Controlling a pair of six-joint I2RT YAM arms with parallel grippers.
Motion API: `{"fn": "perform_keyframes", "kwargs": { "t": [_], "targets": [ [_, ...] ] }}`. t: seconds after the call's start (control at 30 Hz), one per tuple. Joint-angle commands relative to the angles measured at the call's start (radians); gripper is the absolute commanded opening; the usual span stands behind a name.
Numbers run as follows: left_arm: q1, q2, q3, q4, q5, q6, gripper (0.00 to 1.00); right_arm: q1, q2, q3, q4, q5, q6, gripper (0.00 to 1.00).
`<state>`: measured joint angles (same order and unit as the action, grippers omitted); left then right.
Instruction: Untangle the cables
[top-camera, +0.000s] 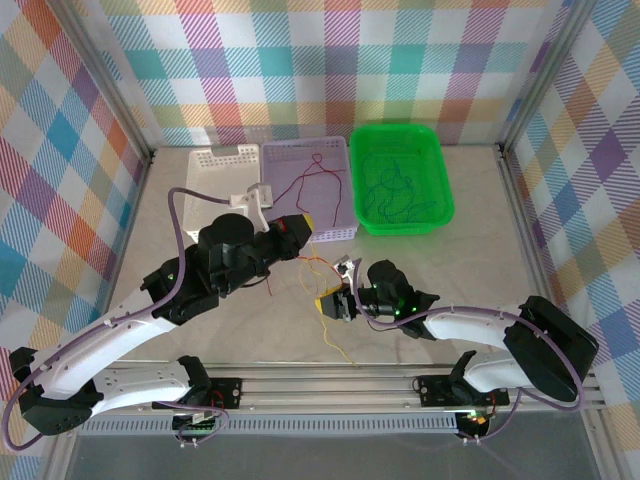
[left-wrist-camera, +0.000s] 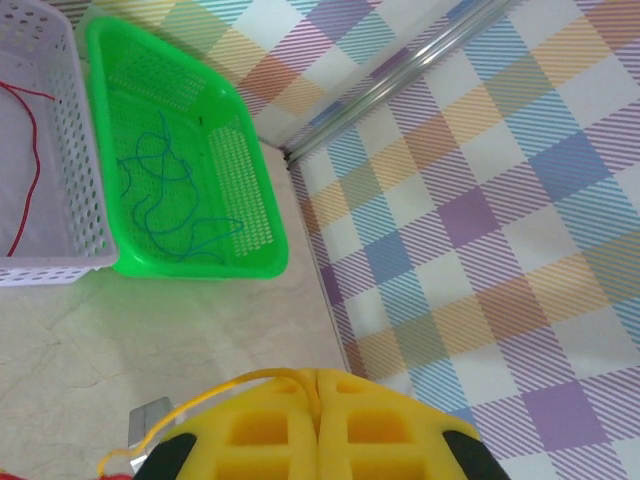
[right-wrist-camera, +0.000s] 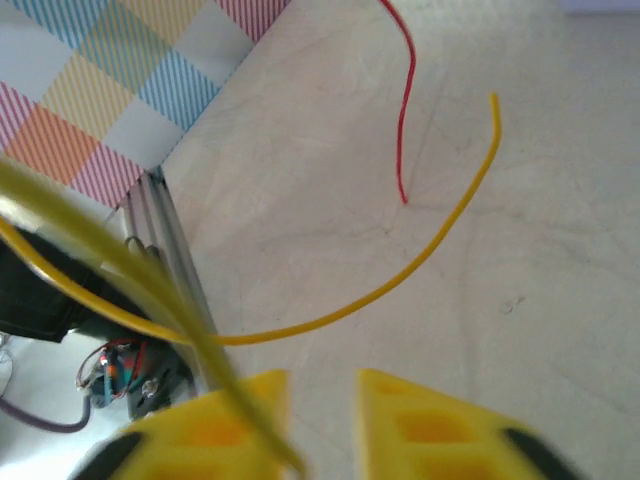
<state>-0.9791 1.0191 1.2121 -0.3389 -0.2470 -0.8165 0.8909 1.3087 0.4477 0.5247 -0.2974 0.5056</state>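
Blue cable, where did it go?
The blue cable lies curled inside the green basket, on the far right side of the table in the top view, right beside the lilac basket.

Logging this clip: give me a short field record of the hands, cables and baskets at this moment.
left hand: shut, yellow cable coming out between its fingers
right hand: open, over the table
loose red cable: outside the baskets, free end near the table surface
lilac basket: one red cable inside
green basket: blue cable inside
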Motion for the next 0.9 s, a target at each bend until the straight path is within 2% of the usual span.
{"fn": "perform_keyframes", "kwargs": {
  "t": [0.0,0.27,0.6,0.63,0.77,0.83,0.87],
  "targets": [
    [0.005,-0.014,0.069,0.004,-0.010,0.042,0.00,0.003,0.007,-0.005,0.023,0.057,0.009,0.04],
    [0.027,-0.014,0.227,-0.135,-0.068,0.146,0.00,0.003,0.012,-0.035,-0.026,0.097,-0.006,0.00],
    [0.120,0.058,0.483,-0.269,-0.066,0.251,0.00,0.004,-0.022,-0.057,-0.100,0.153,-0.012,0.01],
    [0.128,0.065,0.510,-0.285,-0.067,0.258,0.00,0.003,-0.032,-0.062,-0.107,0.161,-0.012,0.06],
    [0.145,0.080,0.539,-0.301,-0.049,0.263,0.00,0.003,-0.099,-0.099,-0.087,0.152,-0.015,0.37],
    [0.145,0.081,0.524,-0.292,-0.040,0.253,0.00,0.003,-0.143,-0.117,-0.076,0.148,-0.018,0.47],
    [0.145,0.082,0.516,-0.285,-0.036,0.248,0.00,0.003,-0.161,-0.122,-0.076,0.151,-0.025,0.48]
  ]
}}
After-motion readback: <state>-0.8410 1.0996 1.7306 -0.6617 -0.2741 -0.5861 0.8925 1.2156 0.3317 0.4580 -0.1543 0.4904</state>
